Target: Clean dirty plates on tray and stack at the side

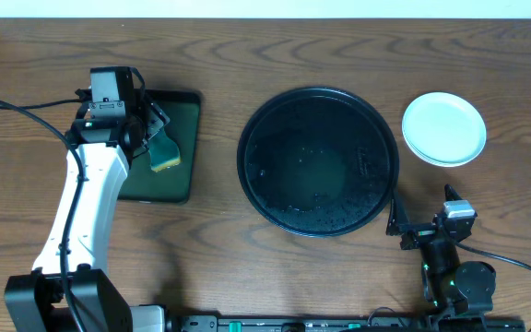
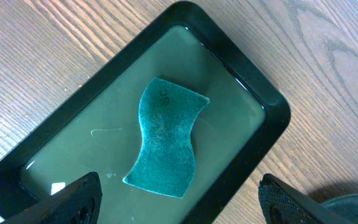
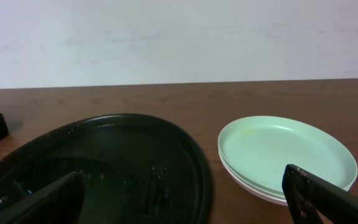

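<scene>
Plates (image 1: 443, 128) sit stacked on the table just right of the round tray (image 1: 284, 129), which is speckled with droplets. My left gripper (image 2: 179, 196) hangs, fingers apart, over a sponge (image 2: 166, 140) in the small tray (image 2: 277, 115). My right gripper (image 3: 182, 196), fingers also apart, is at the round tray's near edge.

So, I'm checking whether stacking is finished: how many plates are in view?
2 plates for sure, going by their rims, stacked one on the other just right of the tray; none on it, and the stack may hide a third.
</scene>
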Available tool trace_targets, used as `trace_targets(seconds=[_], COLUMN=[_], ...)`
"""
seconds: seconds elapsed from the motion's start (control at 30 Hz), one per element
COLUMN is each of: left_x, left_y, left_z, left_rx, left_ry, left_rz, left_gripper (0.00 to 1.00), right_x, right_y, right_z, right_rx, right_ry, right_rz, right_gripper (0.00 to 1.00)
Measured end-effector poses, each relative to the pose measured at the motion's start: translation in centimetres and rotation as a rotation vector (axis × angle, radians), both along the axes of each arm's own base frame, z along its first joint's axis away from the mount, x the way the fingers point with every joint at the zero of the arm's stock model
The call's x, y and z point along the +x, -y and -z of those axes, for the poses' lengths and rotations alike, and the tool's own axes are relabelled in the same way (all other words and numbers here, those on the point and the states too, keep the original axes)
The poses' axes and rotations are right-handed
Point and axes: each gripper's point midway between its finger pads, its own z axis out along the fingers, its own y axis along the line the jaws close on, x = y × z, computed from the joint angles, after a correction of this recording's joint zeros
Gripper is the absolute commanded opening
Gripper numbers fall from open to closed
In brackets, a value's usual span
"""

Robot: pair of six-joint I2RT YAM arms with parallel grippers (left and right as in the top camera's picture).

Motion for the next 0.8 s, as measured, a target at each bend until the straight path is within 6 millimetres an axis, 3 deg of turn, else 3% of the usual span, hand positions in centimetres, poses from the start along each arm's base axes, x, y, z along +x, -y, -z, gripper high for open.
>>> trace_targets(seconds=[0.33,0.67,0.8], left_x=[-0.2,-4.5,-4.7], left_y=[-0.5,0.4,2.1], left_z=[0.0,2.1,2.0], left_rx=[0.023,0.055,0.086], left_ry=[-0.008,-0.213,-0.225], left_rz=[-0.015,0.004,0.062], left_gripper=[0.81,0.81,0.81], right_x=[0.0,0.0,0.0], right_y=[0.0,0.0,0.0], right_z=[0.0,0.0,0.0], right_rx=[0.000,0.000,0.000], right_ry=[0.000,0.000,0.000], right_rz=[0.000,0.000,0.000], right_gripper=[0.99,0.99,0.99])
